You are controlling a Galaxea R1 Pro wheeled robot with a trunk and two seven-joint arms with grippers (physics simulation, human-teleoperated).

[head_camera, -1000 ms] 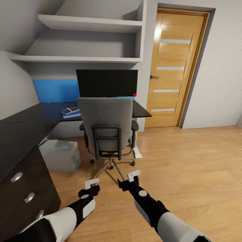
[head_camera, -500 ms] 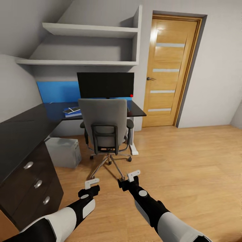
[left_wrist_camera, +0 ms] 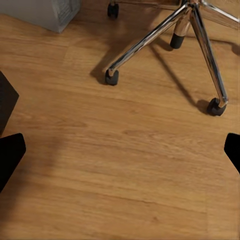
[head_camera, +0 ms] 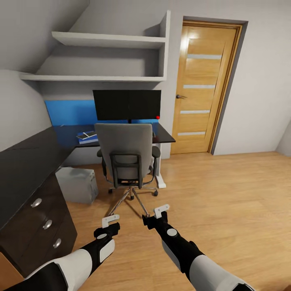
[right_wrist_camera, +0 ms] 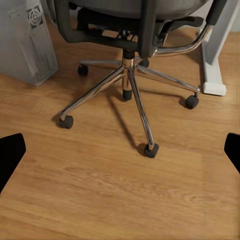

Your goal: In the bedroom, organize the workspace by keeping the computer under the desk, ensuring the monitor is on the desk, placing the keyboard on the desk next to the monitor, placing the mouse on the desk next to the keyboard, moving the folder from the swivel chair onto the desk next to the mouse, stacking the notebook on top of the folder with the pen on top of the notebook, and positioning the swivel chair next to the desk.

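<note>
The grey swivel chair [head_camera: 127, 155] stands with its back to me in front of the black-topped desk [head_camera: 24, 161]; its chrome base [left_wrist_camera: 192, 30] [right_wrist_camera: 130, 75] lies just beyond my grippers. The monitor [head_camera: 127, 104] stands on the desk behind the chair. Left of the chair, a blue folder [head_camera: 90, 140] lies on the desk under a grey notebook [head_camera: 85, 135]. The computer [head_camera: 77, 184] [right_wrist_camera: 25, 45] sits on the floor under the desk. The keyboard, mouse and pen are hidden or too small to tell. My left gripper [head_camera: 110, 220] [left_wrist_camera: 120, 152] and right gripper [head_camera: 161, 211] [right_wrist_camera: 120, 152] hang open and empty over the floor.
A dark drawer unit [head_camera: 46, 224] with three silver knobs is close at the left. A wooden door [head_camera: 206, 87] stands shut at the right. White shelves [head_camera: 105, 40] and a blue wall panel [head_camera: 68, 111] are above the desk. Open wood floor [head_camera: 226, 194] stretches to the right.
The whole view has pulled back and shifted: the chair and desk look smaller and more of the drawer unit shows. Both arms keep the same place in the picture.
</note>
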